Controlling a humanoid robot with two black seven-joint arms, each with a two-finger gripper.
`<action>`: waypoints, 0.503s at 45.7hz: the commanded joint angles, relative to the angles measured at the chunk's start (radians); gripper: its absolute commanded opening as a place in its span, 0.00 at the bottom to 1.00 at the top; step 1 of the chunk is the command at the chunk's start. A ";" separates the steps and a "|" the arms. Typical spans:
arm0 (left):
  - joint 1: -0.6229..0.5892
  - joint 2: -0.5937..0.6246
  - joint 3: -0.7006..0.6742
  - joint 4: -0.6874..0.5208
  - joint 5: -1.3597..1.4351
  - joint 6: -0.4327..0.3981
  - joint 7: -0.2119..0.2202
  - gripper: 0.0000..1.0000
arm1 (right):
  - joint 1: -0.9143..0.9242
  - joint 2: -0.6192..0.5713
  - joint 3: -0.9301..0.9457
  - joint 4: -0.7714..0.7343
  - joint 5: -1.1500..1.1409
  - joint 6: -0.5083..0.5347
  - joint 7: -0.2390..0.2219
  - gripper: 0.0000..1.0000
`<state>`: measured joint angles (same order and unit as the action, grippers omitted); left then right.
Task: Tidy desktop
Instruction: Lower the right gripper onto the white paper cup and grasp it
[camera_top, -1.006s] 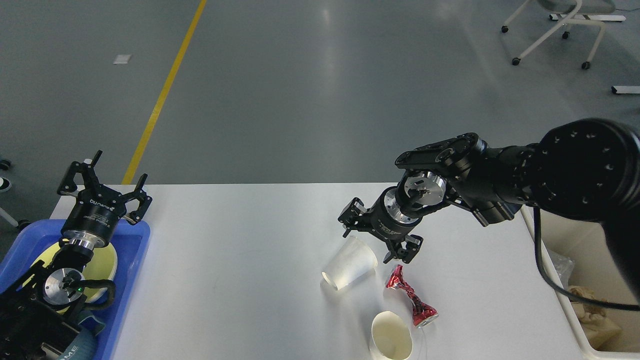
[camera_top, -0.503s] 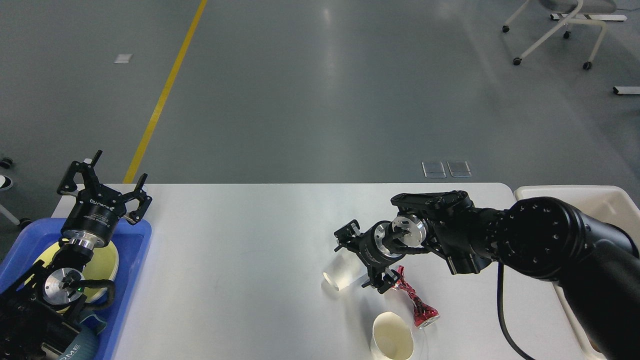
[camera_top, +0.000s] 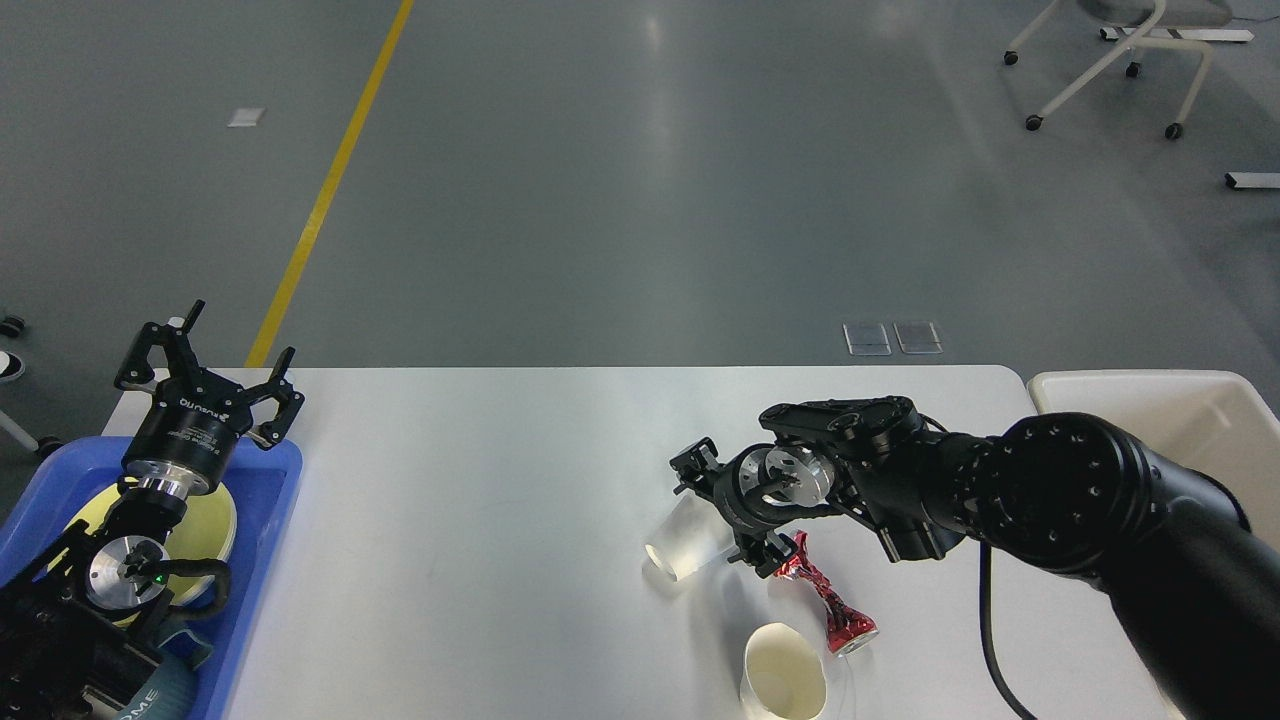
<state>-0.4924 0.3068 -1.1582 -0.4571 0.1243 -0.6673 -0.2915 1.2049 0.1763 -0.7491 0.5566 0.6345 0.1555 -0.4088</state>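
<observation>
While right tool (camera_top: 722, 515) straddles cup (camera_top: 682, 543), desktop (camera_top: 480, 520) long axis left-right.

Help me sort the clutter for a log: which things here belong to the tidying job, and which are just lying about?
Job:
desktop
clear cup, right gripper around it
crushed can
paper cup
bin
blue tray

Lying about:
chair
yellow line

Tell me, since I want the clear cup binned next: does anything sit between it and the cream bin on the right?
Yes. The right arm itself stretches across that path, its end effector at the clear cup. A crushed red can lies just right of the cup. The bin sits past the desktop edge.
</observation>
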 joint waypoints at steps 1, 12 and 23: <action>0.000 0.000 0.000 0.000 0.000 0.000 -0.001 0.96 | -0.024 0.000 0.013 -0.037 -0.001 -0.004 0.001 1.00; 0.000 0.000 0.000 0.000 0.000 0.000 0.000 0.96 | -0.044 0.000 0.013 -0.038 -0.070 -0.034 0.002 0.99; 0.000 0.000 0.000 0.000 0.000 0.000 0.000 0.96 | -0.050 0.000 0.039 -0.038 -0.088 -0.040 0.021 0.86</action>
<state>-0.4924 0.3068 -1.1582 -0.4571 0.1242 -0.6673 -0.2915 1.1564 0.1764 -0.7226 0.5176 0.5475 0.1155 -0.4045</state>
